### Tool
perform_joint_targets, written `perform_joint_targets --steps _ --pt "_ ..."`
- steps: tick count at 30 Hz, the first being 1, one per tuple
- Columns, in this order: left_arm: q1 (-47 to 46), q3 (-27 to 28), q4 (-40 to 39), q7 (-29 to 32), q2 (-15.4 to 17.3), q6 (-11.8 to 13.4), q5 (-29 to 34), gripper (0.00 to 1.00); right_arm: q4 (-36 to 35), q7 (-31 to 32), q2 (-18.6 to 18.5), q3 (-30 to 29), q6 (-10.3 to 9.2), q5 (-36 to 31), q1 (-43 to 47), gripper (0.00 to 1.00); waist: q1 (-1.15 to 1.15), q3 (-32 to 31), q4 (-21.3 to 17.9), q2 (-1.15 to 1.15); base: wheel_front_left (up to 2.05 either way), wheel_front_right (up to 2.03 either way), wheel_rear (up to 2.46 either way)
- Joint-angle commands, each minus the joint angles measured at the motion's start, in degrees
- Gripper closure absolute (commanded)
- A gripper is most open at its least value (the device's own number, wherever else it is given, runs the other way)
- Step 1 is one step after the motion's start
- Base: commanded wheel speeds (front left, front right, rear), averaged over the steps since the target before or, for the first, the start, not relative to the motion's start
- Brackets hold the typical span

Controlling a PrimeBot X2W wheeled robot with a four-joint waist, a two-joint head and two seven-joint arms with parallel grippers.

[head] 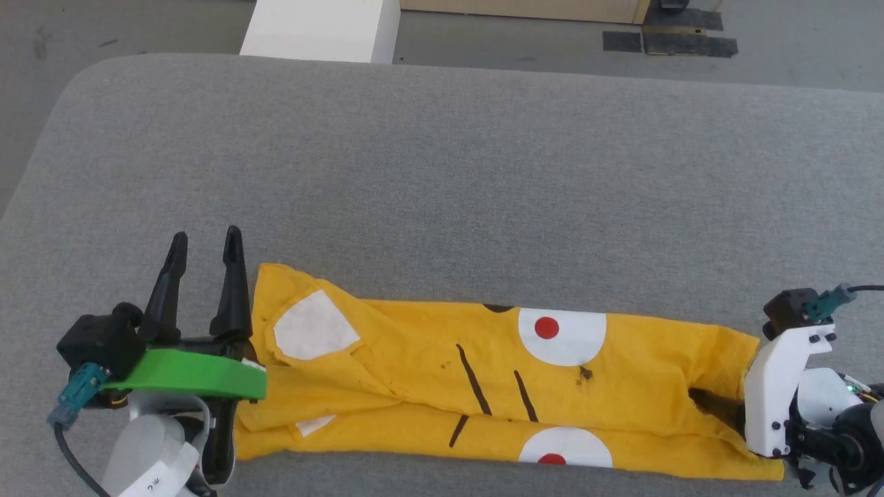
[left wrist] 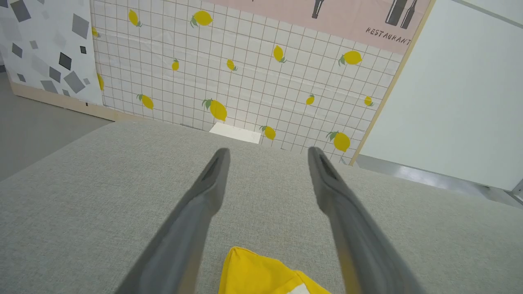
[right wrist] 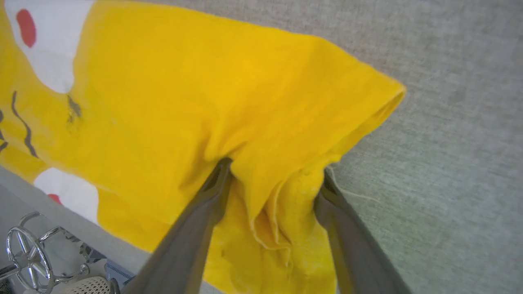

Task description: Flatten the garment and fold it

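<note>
The garment [head: 414, 373] is a mustard-yellow T-shirt with white patches, red dots and black strokes. It lies as a long strip across the near part of the grey padded surface [head: 442, 172]. My left gripper [head: 207, 235] stands open just left of the shirt's left end, fingers pointing away, nothing between them. In the left wrist view a yellow corner of the garment [left wrist: 253, 273] lies low between that left gripper's [left wrist: 268, 152] fingers. My right gripper [right wrist: 273, 167] is at the shirt's right end, jaws wide, with a bunched fold of garment [right wrist: 204, 90] between the fingers. In the head view the right gripper [head: 718, 407] has one dark finger poking into the fabric.
The garment's near side lies close to the surface's front edge. A white box [head: 321, 31] stands on the floor past the far edge. A lemon-patterned wall [left wrist: 245, 81] stands beyond. A metal wheel [right wrist: 24, 249] shows below the front edge.
</note>
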Motion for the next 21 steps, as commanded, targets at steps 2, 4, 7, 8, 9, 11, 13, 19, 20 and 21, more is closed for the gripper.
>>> perform_joint_targets --steps 2,4,7,8,9,11,13,19,20,21 --pt "0.4 0.5 0.3 -0.2 -0.5 -0.5 1.2 0.00 2.9 0.8 1.6 1.4 0.36 0.5 0.9 1.00 0.00 -0.2 -0.1 0.00 0.00 0.00 0.00" --pt "0.5 0.8 0.5 -0.2 -0.6 -0.7 1.4 0.00 3.4 0.9 1.2 0.4 0.36 0.4 0.7 1.00 0.00 -0.3 -0.2 0.00 0.00 0.00 0.00" --pt "0.7 1.0 0.9 -0.2 -0.7 -0.9 1.8 0.00 4.0 0.6 0.7 -1.6 0.36 -0.1 0.4 1.00 0.00 -0.5 -0.5 0.00 0.00 0.00 0.00" --pt "0.7 1.1 1.0 -0.2 -0.8 -0.9 1.9 0.00 4.2 0.4 0.3 -2.6 0.36 -0.7 0.2 1.00 0.00 -0.6 -0.6 0.00 0.00 0.00 0.00" --pt "0.8 1.1 1.3 -0.2 -0.7 -1.0 2.1 0.00 4.6 0.3 0.0 -3.9 0.36 -1.2 0.0 1.00 0.00 -0.6 -0.7 0.00 0.00 0.00 0.00" --pt "0.8 1.1 1.8 -0.2 -0.8 -1.0 2.3 0.00 5.4 0.3 -0.9 -6.7 0.36 -2.9 -0.4 1.00 0.00 -0.6 -0.7 0.00 0.00 0.00 0.00" --pt "0.7 0.9 2.4 -0.2 -0.7 -1.0 2.5 0.00 6.4 0.5 -1.2 -9.9 0.36 -4.7 -0.7 1.00 0.00 -0.7 -0.8 0.00 0.00 0.00 0.00" --pt "0.1 0.3 4.5 0.1 -0.5 -0.8 2.7 0.00 8.7 2.1 -1.3 -20.0 0.36 -14.3 -2.0 1.00 0.00 -0.7 -0.8 0.00 0.00 0.00 0.00" --pt "0.1 0.2 4.7 0.1 -0.5 -0.8 2.7 0.00 8.8 2.4 -1.2 -21.3 0.36 -16.1 -2.2 1.00 0.00 -0.7 -0.8 0.00 0.00 0.00 0.00" --pt "0.0 0.1 4.9 0.1 -0.5 -0.8 2.8 0.00 8.8 2.8 -0.9 -22.7 0.36 -18.2 -2.4 1.00 0.00 -0.7 -0.8 0.00 0.00 0.00 0.00"
